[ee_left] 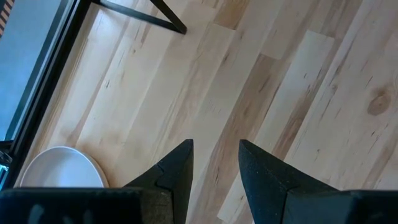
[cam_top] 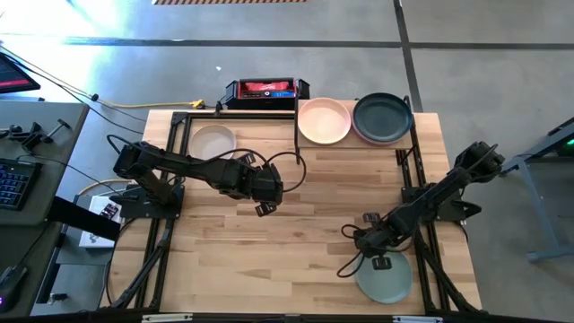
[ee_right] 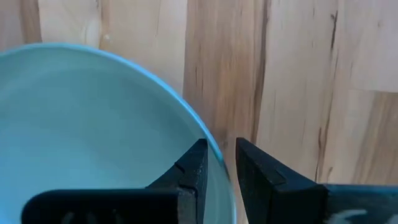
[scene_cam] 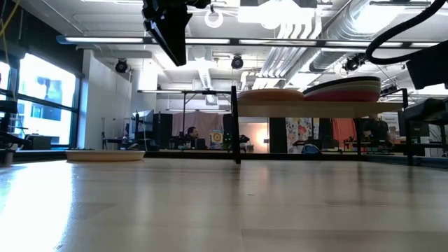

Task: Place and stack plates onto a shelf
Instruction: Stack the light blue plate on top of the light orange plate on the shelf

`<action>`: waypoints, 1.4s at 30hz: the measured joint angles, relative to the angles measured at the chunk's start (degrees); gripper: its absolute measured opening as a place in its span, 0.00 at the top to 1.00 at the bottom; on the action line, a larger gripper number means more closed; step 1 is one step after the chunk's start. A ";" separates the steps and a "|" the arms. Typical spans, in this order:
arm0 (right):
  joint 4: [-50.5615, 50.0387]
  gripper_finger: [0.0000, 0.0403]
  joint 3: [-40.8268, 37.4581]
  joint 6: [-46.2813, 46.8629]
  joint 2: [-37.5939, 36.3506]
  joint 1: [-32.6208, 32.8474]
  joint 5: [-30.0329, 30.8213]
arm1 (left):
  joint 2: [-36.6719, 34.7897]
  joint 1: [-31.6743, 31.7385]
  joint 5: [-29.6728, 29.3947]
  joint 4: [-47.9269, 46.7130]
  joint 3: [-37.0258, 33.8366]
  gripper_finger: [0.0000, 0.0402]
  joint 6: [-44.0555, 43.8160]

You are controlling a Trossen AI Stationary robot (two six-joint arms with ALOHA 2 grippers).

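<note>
Setting: plank tabletop (cam_top: 269, 233) in an open workshop hall; ducts and ceiling lamps showed in the low view, with figures far off in the background.
Shelf: light-wood shelf (cam_top: 350, 148) stood at the far edge, well beyond both grippers, carrying two stacks: a peach plate (cam_top: 324, 120) on top of one, a dark slate plate (cam_top: 382, 117) on top of the other, with a pink rim showing beneath the slate one.
Right gripper: right gripper (ee_right: 219, 163) sat low at the near right of the table, its fingers (ee_right: 193, 168) straddling the rim of the pale green plate (ee_right: 93, 124), one inside the rim, one outside, a narrow gap between them. Judged closed on the rim or about to be; firm contact could not be confirmed.
Key relation: the green plate lay directly under and just behind the right gripper, flat on the table; the shelf lay well ahead of it. The right arm was much the nearer.
Plate appearance: round, shallow, matte, pale blue-green, thin raised rim.
Left gripper: left gripper (ee_left: 216, 163) hung empty over bare wood mid-table, fingers parted. A cream plate (cam_top: 212, 141) lay behind it on the table.
</note>
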 joint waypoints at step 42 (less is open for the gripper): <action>-24.43 1.00 17.73 9.27 -11.85 -19.29 6.16 | 0.00 0.02 -0.02 0.24 0.00 0.71 1.03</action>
